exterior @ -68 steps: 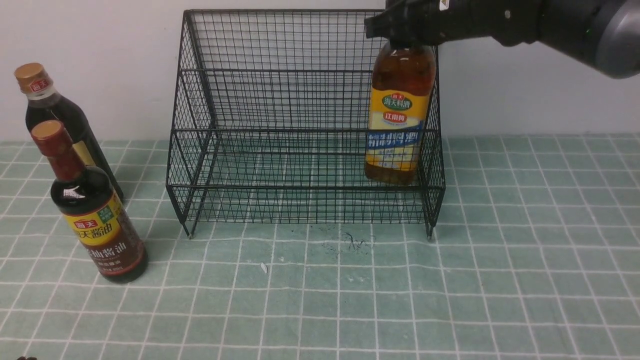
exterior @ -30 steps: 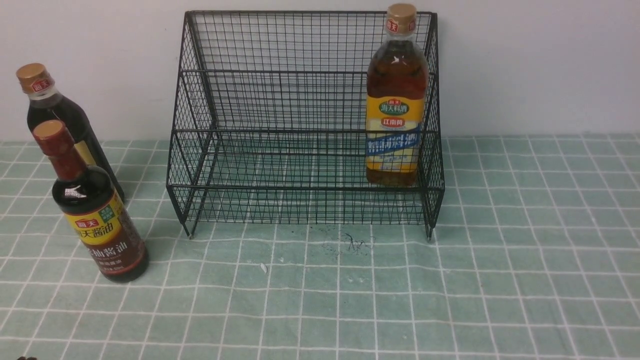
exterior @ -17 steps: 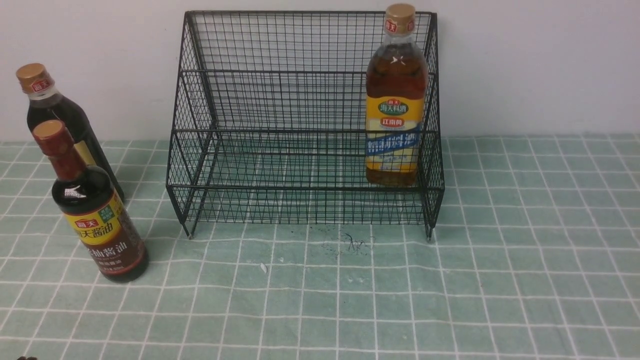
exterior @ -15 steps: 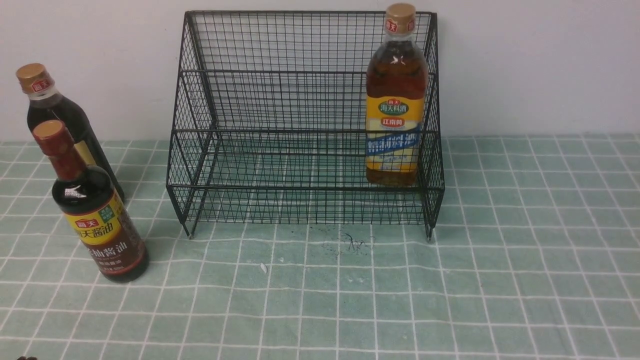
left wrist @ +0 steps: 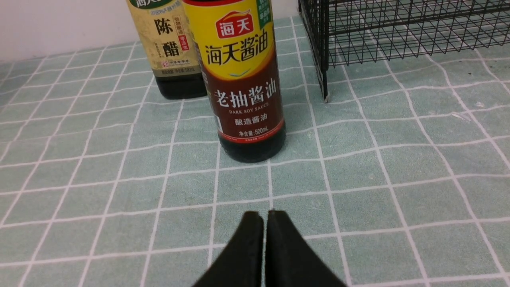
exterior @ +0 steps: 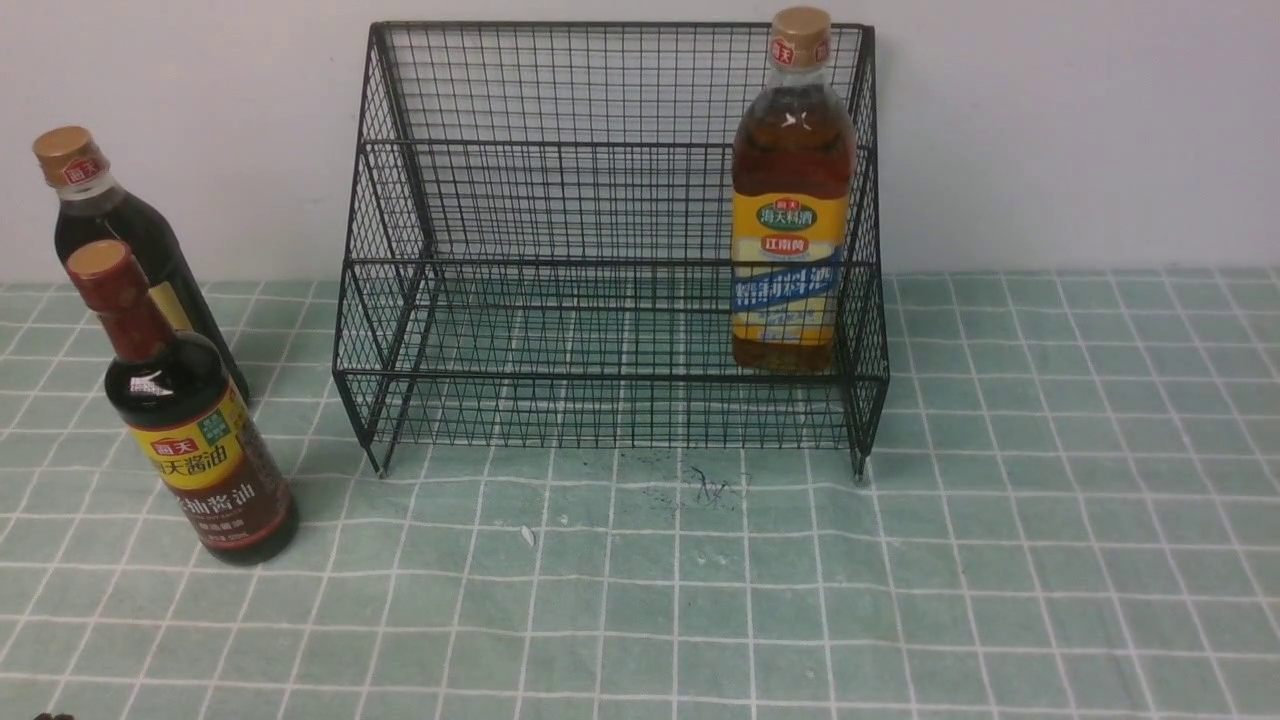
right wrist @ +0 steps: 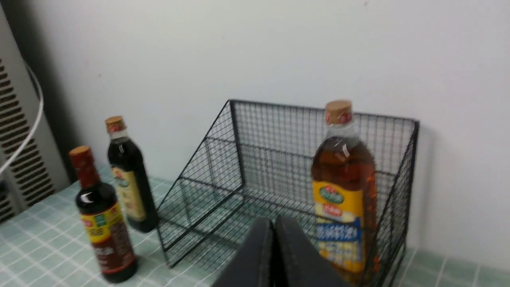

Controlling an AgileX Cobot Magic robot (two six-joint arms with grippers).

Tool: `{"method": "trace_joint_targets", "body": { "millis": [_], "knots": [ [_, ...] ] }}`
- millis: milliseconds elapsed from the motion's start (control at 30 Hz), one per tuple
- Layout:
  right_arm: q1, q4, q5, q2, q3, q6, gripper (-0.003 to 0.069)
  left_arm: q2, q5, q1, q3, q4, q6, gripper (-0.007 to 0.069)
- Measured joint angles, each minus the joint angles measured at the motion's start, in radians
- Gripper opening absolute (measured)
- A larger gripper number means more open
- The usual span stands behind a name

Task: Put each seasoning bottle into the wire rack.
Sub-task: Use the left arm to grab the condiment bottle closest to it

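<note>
The black wire rack point(exterior: 600, 200) stands against the wall. An amber seasoning bottle point(exterior: 790, 230) with a gold cap and yellow-blue label stands upright on the rack's lower tier at its right end. Left of the rack on the cloth stand a dark bottle with a reddish-brown neck point(exterior: 185, 420) and, behind it, a dark bottle with a gold cap point(exterior: 110, 230). My left gripper point(left wrist: 265, 213) is shut and empty, low over the cloth, short of the reddish-necked bottle point(left wrist: 243, 79). My right gripper point(right wrist: 274, 219) is shut and empty, raised in front of the rack point(right wrist: 247, 167). Neither arm shows in the front view.
A green checked cloth point(exterior: 700, 600) covers the table, with a dark scuff point(exterior: 710, 488) and a small white scrap point(exterior: 527, 536) in front of the rack. A grey vented unit point(right wrist: 16, 151) with a white cable stands at the far left in the right wrist view.
My right gripper, earlier over the amber bottle's cap, has let go and left the front view. The bottle now stands alone in the rack. The other bottles have not moved.
</note>
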Motion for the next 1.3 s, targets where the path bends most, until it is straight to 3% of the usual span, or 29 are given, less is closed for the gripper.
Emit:
{"method": "trace_joint_targets", "body": {
  "millis": [333,567,1300],
  "knots": [
    [-0.3,-0.049,-0.109,-0.175,0.341,-0.076,-0.0015,0.0,0.0,0.0,0.0,0.0,0.0,-0.0006],
    [-0.418,-0.125,-0.11,-0.382,0.625,-0.085,-0.0015,0.0,0.0,0.0,0.0,0.0,0.0,-0.0006],
    [-0.44,-0.092,-0.06,-0.447,0.695,-0.086,-0.0015,0.0,-0.001,0.0,0.0,0.0,0.0,-0.0006]
  ]
}}
